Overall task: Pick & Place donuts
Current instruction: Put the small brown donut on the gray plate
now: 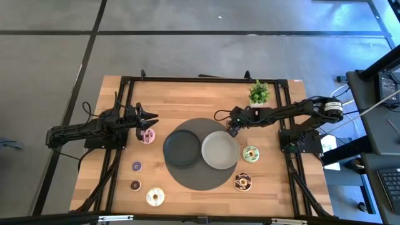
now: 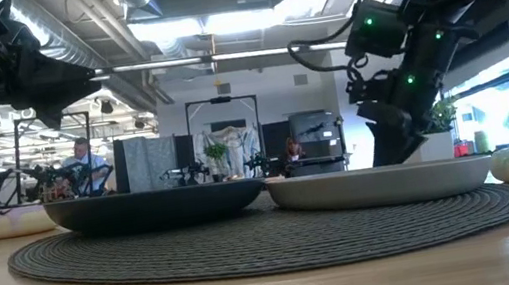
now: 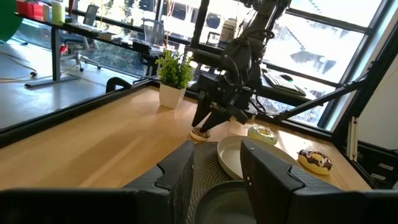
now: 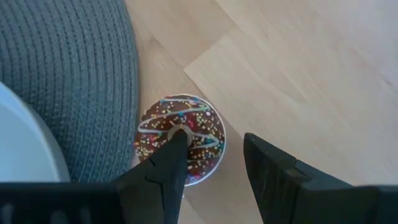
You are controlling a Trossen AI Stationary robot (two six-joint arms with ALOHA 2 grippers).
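A small chocolate donut with coloured sprinkles [image 4: 180, 138] lies flat on the wood at the mat's far edge, also seen as donut [image 3: 200, 133]. My right gripper [image 4: 214, 142] is open and points down at it, with one fingertip [image 4: 176, 138] over the hole and the other beside the outer rim. In the high view my right gripper [image 1: 232, 129] is at the far side of the grey plate [image 1: 220, 150]. My left gripper [image 1: 149, 120] is open and level, just beyond the pink donut [image 1: 147, 135], touching nothing. The remaining donuts lie on the table. My right gripper comes at the chocolate donut from above, pointing down. One fingertip stands at the donut's hole [image 4: 180, 129] and the other outside its rim. I cannot tell whether either finger touches it. The donut lies flat on the table.
A dark plate [image 1: 182, 149] and the grey plate sit side by side on a round woven mat [image 1: 200, 178]. A potted plant [image 1: 259, 92] stands behind the right gripper. There are purple [image 1: 137, 166], brown [image 1: 135, 185], cream [image 1: 155, 197], green-white [image 1: 250, 154] and chocolate [image 1: 243, 182] donuts near the front.
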